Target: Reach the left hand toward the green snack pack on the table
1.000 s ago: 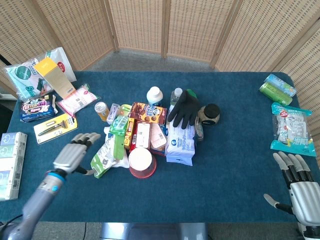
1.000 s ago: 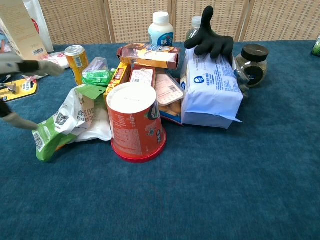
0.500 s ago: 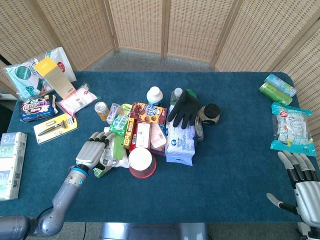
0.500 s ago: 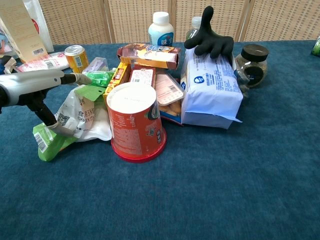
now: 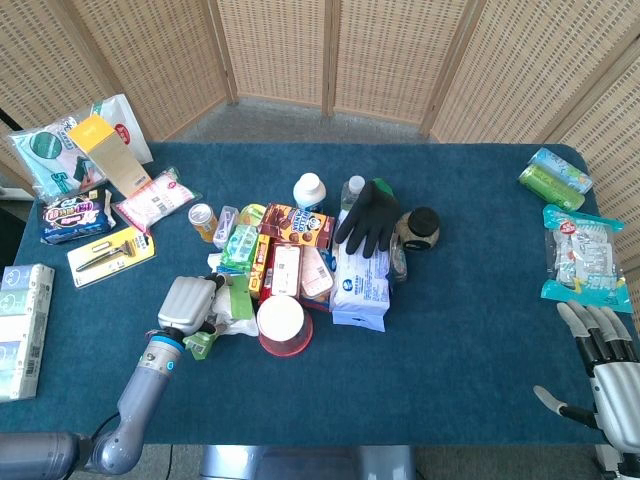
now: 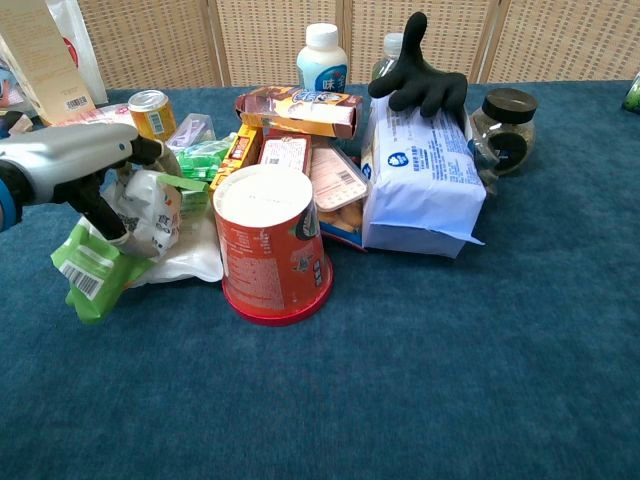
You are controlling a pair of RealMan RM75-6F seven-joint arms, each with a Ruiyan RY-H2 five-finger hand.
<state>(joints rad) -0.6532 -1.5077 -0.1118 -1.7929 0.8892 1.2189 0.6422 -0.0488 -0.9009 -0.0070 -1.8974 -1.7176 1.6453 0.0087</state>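
The green snack pack [image 6: 88, 272] lies at the left of the pile in the table's middle, crumpled, its white and green film bunched up. My left hand [image 6: 78, 165] has its fingers curled over the pack's top and its thumb against the side, gripping it. From the head view the left hand [image 5: 190, 303] covers the left part of the green snack pack [image 5: 236, 297]. My right hand [image 5: 602, 372] hovers at the table's near right corner, fingers spread, holding nothing.
A red cup [image 6: 272, 245] stands upside down right beside the pack. Behind it are snack boxes, a yellow can [image 6: 152, 112], a white and blue bag [image 6: 420, 180] with a black glove [image 6: 418, 75] on it, and a jar [image 6: 506, 125]. More packs line the left and right edges.
My left hand moved right onto the green snack pack and closed its fingers around it, crumpling and lifting its upper part. The right hand stayed put.
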